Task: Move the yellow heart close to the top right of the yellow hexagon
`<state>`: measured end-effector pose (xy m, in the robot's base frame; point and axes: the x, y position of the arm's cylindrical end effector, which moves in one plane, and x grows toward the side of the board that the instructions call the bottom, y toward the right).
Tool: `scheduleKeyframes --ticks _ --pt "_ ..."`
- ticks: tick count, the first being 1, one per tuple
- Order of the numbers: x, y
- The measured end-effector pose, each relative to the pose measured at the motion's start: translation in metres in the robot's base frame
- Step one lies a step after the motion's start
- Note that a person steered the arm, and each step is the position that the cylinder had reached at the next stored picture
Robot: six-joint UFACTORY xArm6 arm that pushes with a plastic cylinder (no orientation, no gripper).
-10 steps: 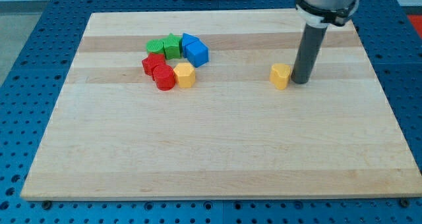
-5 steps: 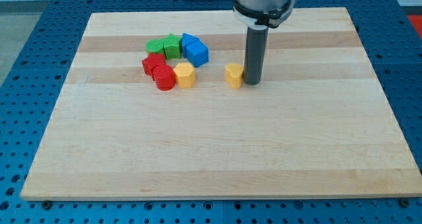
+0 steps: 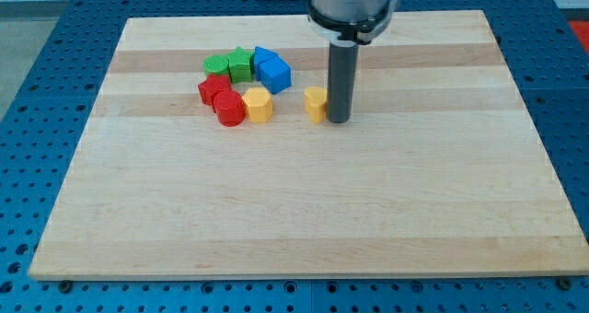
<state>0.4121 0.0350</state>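
Camera view, and we start at the view's bottom: a pale wooden board (image 3: 304, 221) with visible grain and lighter and darker strips, lying on a blue perforated surface (image 3: 37, 120). The whole near half of the board is plain smooth wood.

Moving up, we reach our tip (image 3: 339, 120), the lower end of a straight dark round rod, planted on the board a little toward the top edge from the middle. We have no fingers here, just that rod, so nothing is gripped. The yellow heart (image 3: 316, 103) sits touching or just beside the tip, on its left in the view, a small glossy block.

Further toward the view's left we find the yellow hexagon (image 3: 259, 103), near the heart with a clear strip of wood between them. Touching the hexagon on its left is a red cylinder (image 3: 230, 110), with another red block (image 3: 213, 89) behind it.

Farthest back, toward the top-left corner: a green block (image 3: 216, 66), a green star (image 3: 240, 63), and two blue blocks (image 3: 273, 73), (image 3: 264, 56).

We count two yellow, two red, two green, two blue.
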Motion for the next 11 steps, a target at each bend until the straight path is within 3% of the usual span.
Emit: scheduleKeyframes --ticks 4,11 --pt "-0.025 -0.017" --pt "-0.025 -0.044"
